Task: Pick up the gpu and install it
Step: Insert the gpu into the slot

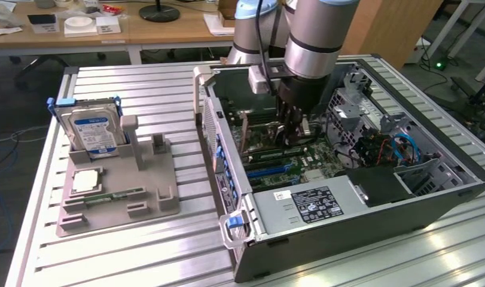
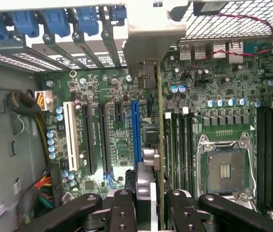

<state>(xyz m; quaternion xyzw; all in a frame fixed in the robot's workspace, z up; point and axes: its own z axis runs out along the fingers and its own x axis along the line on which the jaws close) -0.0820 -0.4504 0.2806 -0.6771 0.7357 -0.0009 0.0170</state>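
The arm reaches down into the open computer case (image 1: 346,239), which lies on its side on the slatted tabletop (image 1: 146,257). The gripper (image 1: 294,122) is inside the case, directly above the motherboard (image 2: 107,96).

In the wrist view the fingers (image 2: 179,209) are drawn close together and clamp the gpu (image 2: 159,96) between them. The card is seen edge-on as a thin line across the board. Its pale metal bracket (image 2: 148,43) sits at the rear wall of the case, among the slot covers. The card lies between the blue expansion slot (image 2: 135,125) and the bank of memory slots (image 2: 180,145), just beside the blue slot. Whether its edge is seated in a slot cannot be told.

The processor socket (image 2: 226,169) lies beyond the memory slots. A white slot (image 2: 70,135) lies on the other side of the blue one.

On the exterior view's left, well apart from the case, a grey fixture (image 1: 115,203) rests on the tabletop. It carries the upright hard drive (image 1: 94,128), a flat processor chip (image 1: 87,179) and a narrow memory stick (image 1: 115,195). The power supply (image 1: 306,206) occupies the near end of the case.
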